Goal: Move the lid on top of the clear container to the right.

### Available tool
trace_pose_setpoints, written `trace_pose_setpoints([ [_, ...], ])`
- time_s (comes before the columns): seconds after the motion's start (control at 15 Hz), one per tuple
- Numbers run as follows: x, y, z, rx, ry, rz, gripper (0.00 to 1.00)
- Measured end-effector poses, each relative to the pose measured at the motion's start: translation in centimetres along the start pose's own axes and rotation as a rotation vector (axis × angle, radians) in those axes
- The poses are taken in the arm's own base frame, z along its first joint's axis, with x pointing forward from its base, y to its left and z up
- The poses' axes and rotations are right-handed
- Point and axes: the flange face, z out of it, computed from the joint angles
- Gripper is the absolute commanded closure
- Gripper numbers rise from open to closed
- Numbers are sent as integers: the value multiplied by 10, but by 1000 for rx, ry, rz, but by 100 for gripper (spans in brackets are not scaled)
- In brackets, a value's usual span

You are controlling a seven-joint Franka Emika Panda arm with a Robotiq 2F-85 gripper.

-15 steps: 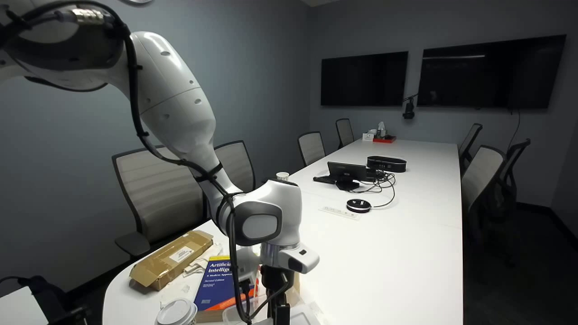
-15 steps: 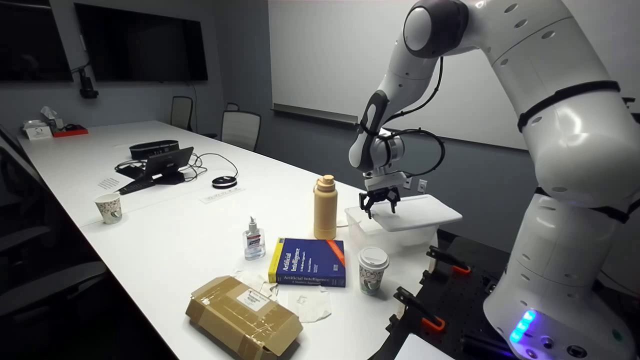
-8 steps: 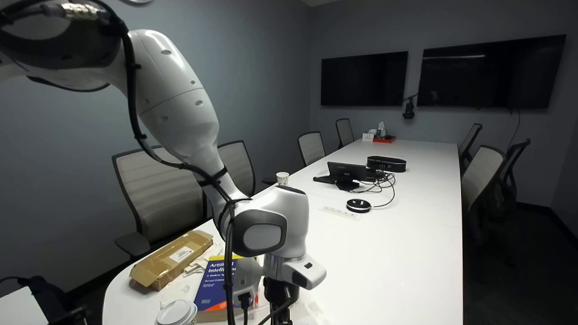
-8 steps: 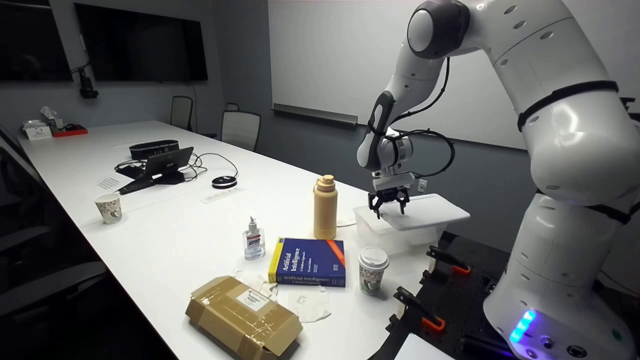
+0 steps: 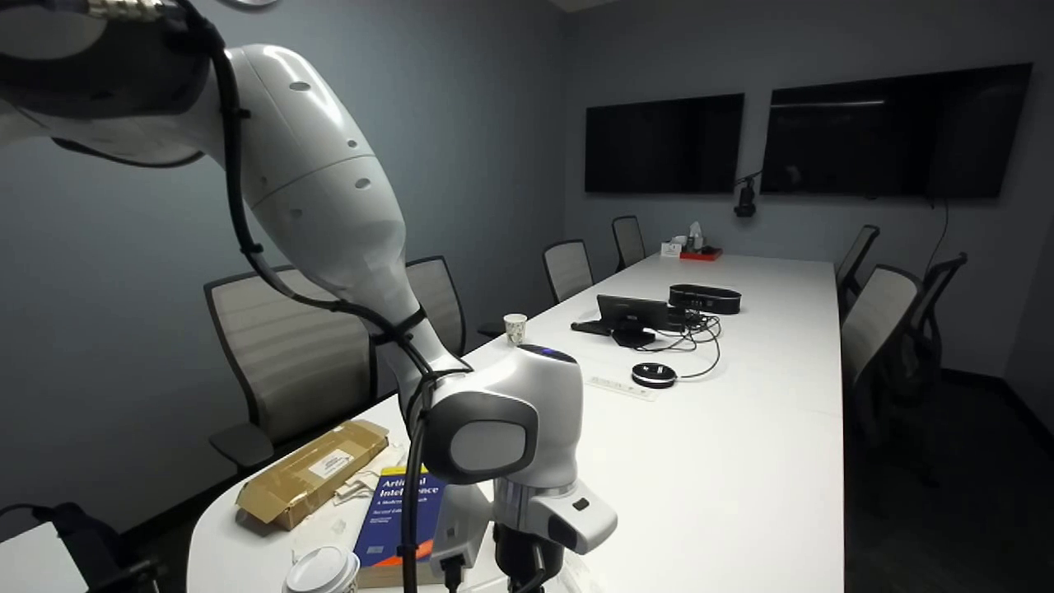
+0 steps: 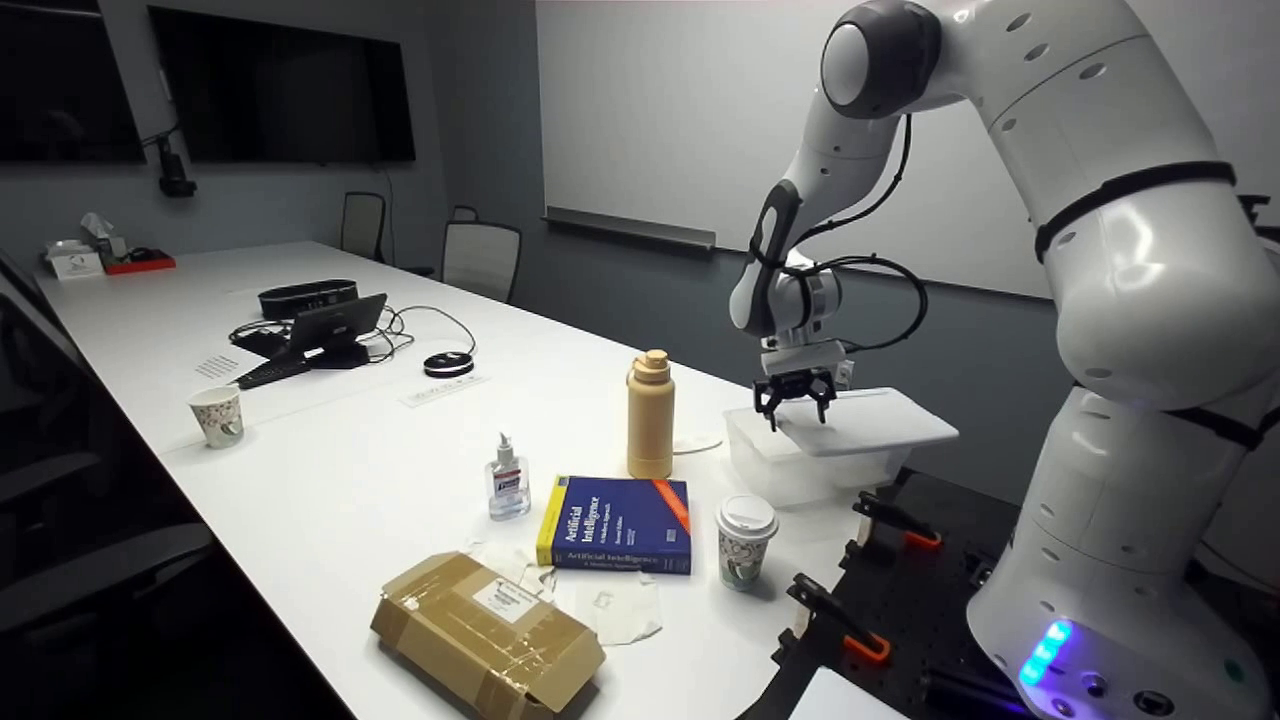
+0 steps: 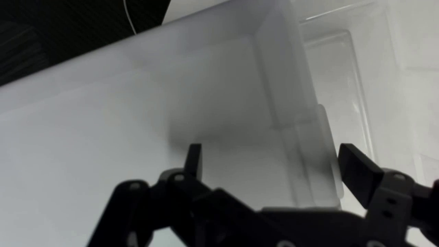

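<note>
The lid [image 6: 875,422] is a flat, pale grey-white panel. It lies across the top of the clear container [image 6: 800,480] in an exterior view, shifted toward the robot base, so the container's far end is uncovered. In the wrist view the lid [image 7: 103,137] fills the left and middle, and the uncovered container [image 7: 329,65] shows at right. My gripper [image 6: 797,424] is open at the lid's far end; in the wrist view the gripper [image 7: 271,147] has one finger over the lid and the other at its edge. Contact is unclear. In an exterior view, the fingertips are out of frame.
A tan bottle [image 6: 651,420], hand sanitizer [image 6: 508,485], a blue book [image 6: 620,520] and a lidded paper cup [image 6: 745,550] stand near the container. A tan oblong box [image 6: 485,640] lies at the front. Black clamps [image 6: 890,515] sit at the table edge by the robot base.
My gripper has moved toward the robot base, staying open. The lid and the container have both slid the same way with it. The other table objects have not moved.
</note>
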Motion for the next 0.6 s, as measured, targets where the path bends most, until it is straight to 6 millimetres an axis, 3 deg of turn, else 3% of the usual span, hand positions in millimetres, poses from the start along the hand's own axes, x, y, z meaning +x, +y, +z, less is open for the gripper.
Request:
trace_pose_setpoints([
  [0.6, 6, 17, -2, -15, 7, 23, 0],
])
